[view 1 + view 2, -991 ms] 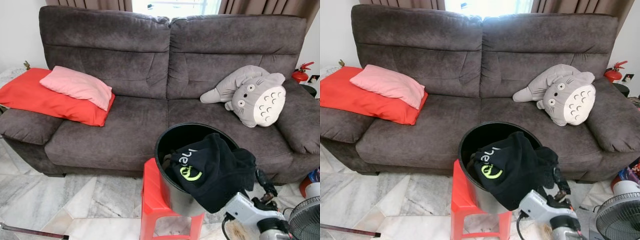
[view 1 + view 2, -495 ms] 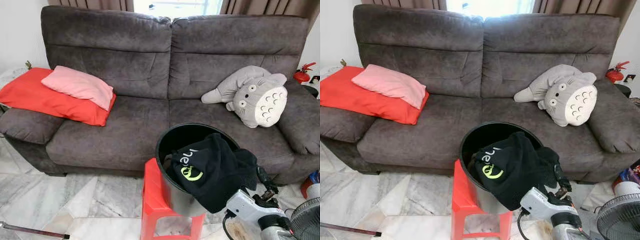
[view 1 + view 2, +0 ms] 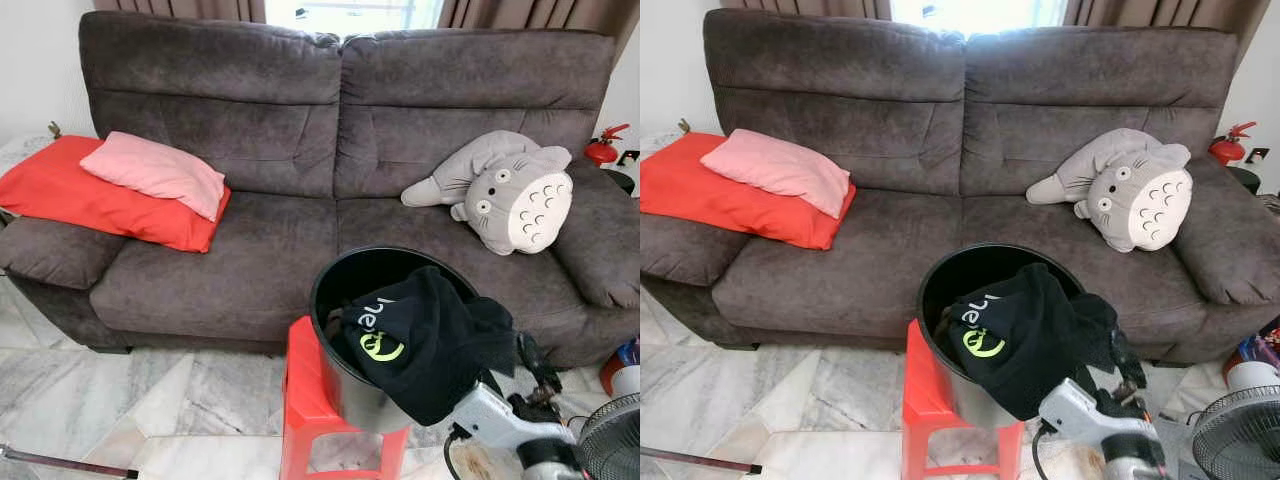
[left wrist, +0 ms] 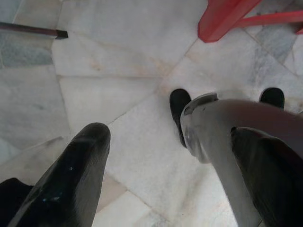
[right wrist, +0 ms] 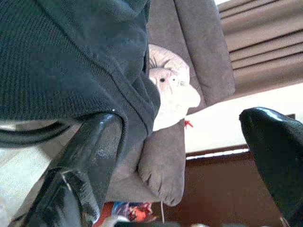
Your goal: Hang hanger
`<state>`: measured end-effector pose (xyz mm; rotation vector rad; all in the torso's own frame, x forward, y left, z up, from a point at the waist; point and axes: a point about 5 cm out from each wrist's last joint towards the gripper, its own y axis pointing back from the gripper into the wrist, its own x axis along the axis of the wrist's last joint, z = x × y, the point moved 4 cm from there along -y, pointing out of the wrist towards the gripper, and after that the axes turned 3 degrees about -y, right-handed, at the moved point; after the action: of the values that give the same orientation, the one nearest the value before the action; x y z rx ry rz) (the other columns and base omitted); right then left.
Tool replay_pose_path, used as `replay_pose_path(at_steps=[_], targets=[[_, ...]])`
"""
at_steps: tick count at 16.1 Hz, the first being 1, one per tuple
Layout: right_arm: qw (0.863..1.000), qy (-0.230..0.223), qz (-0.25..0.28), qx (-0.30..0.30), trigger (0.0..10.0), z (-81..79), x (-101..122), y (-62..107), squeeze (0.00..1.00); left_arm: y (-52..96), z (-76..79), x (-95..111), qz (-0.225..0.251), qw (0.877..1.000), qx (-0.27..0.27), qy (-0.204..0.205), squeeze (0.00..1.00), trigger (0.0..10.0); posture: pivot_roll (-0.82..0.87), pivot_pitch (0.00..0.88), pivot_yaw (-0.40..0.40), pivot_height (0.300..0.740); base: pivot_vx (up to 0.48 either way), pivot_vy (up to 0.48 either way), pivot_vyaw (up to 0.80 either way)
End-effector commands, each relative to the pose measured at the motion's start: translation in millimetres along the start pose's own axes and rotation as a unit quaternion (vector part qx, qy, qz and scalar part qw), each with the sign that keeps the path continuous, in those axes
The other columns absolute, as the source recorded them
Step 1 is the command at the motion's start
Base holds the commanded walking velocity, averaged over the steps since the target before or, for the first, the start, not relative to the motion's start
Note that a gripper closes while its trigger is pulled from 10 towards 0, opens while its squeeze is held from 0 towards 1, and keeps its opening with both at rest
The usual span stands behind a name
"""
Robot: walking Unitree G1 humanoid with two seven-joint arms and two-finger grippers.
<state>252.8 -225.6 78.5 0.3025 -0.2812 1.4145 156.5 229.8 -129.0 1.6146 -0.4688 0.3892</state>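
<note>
Grey sofa (image 3: 300, 200) ahead, with red cushion (image 3: 70, 195), pink pillow (image 3: 155, 172) and grey plush toy (image 3: 510, 195) on it. Just before the right hand (image 3: 535, 365), fingers spread wide: black garment (image 3: 430, 340) draped over the rim of a black bucket (image 3: 350, 280), itself on a red stool (image 3: 310, 400). One finger (image 5: 94, 151) against the garment's edge. Left hand (image 4: 165, 175) spread over marble floor (image 4: 118, 75). No hanger made out.

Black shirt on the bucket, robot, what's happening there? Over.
Right tool open, beside the black shirt, not gripping. Left tool open, hanging over the floor. Shirt draped over the black bucket rim on the red stool. No hanger seen.
</note>
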Motion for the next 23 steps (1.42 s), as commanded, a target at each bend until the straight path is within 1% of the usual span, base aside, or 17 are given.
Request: replay_pose_path(at_steps=[1,2,4,5,8,9,10,11,12,13,14,17,18,20,21,23], targets=[[1.000,-0.015,-0.012,-0.007,10.0,3.1,-0.7,5.3,0.00,1.7,-4.2,-5.8,-0.007,1.000,0.003,0.004,0.00,10.0,-0.12,0.048,-0.006,0.740,0.000,0.000,0.00],[0.999,-0.034,-0.032,0.012,10.0,-6.7,-6.2,12.4,0.00,1.7,-4.8,-5.6,-0.007,1.000,0.003,0.003,0.00,10.0,-0.12,0.048,-0.006,0.740,0.000,0.000,0.00],[0.999,-0.027,-0.036,0.024,10.0,-13.8,-9.4,19.2,0.00,1.1,-4.2,-3.3,-0.005,1.000,0.002,0.002,0.00,10.0,-0.12,0.051,-0.005,0.740,0.000,0.000,0.00],[0.999,-0.020,-0.038,0.023,10.0,-13.3,-10.2,20.4,0.00,0.5,-3.4,-1.2,-0.004,1.000,0.002,0.001,0.00,10.0,-0.12,0.051,-0.006,0.740,0.000,0.000,0.00],[0.998,-0.027,-0.054,0.027,10.0,-16.1,-15.3,22.4,0.00,-2.1,7.9,3.5,-0.001,1.000,-0.005,0.000,0.00,10.0,-0.12,0.050,-0.006,0.740,0.000,0.000,0.00],[0.997,-0.030,-0.066,0.036,10.0,-20.4,-20.5,19.7,0.00,-2.9,15.2,3.3,-0.002,1.000,-0.008,-0.001,0.00,10.0,-0.12,0.049,-0.006,0.740,0.000,0.000,0.00],[0.996,-0.032,-0.068,0.047,10.0,-23.8,-22.3,17.1,0.00,-2.9,17.4,2.6,-0.003,1.000,-0.009,-0.001,0.00,10.0,-0.12,0.051,-0.005,0.740,0.000,0.000,0.00],[0.996,-0.031,-0.065,0.047,10.0,-24.0,-22.4,15.2,0.00,-3.0,18.4,2.2,-0.003,1.000,-0.010,-0.001,0.00,10.0,-0.12,0.051,-0.004,0.740,0.000,0.000,0.00],[0.997,-0.025,-0.061,0.050,10.0,-24.4,-24.1,9.2,0.00,-3.1,19.3,2.3,-0.004,1.000,-0.010,-0.001,0.00,10.0,-0.12,0.050,-0.003,0.740,0.000,0.000,0.00],[0.997,-0.021,-0.063,0.049,10.0,-23.7,-25.4,6.9,0.00,-3.2,19.5,2.6,-0.004,1.000,-0.010,-0.001,0.00,10.0,-0.12,0.050,-0.003,0.740,0.000,0.000,0.00],[0.997,-0.012,-0.061,0.038,10.0,-18.2,-27.2,-1.6,0.00,-4.5,19.5,8.3,0.000,1.000,-0.009,-0.001,0.00,10.0,-0.11,0.050,-0.003,0.740,0.000,0.000,0.00],[0.998,-0.006,-0.063,0.029,10.0,-13.4,-28.4,-9.9,0.00,-6.7,20.5,18.2,0.006,1.000,-0.008,-0.002,0.00,10.0,-0.11,0.049,-0.001,0.740,0.000,0.000,0.00],[0.997,-0.006,-0.064,0.032,10.0,-14.9,-29.5,-11.4,0.00,-6.9,20.4,19.4,0.007,1.000,-0.008,-0.002,0.00,10.0,-0.11,0.050,0.001,0.740,0.000,0.000,0.00],[0.997,-0.009,-0.064,0.053,10.0,-21.3,-30.2,-16.2,0.00,-6.5,15.4,19.7,0.007,1.000,-0.006,-0.002,0.00,10.0,-0.11,0.050,0.000,0.740,0.000,0.000,0.00],[0.995,-0.015,-0.064,0.075,10.0,-28.9,-29.5,-16.0,0.00,-6.3,14.3,19.3,0.007,1.000,-0.006,-0.002,0.00,10.0,-0.11,0.049,-0.001,0.740,0.000,0.000,0.00],[0.996,-0.014,-0.047,0.074,10.0,-30.9,-21.1,-12.8,0.00,-5.4,11.2,17.7,0.010,1.000,-0.005,-0.001,0.00,10.0,-0.11,0.050,0.001,0.740,0.000,0.000,0.00]])
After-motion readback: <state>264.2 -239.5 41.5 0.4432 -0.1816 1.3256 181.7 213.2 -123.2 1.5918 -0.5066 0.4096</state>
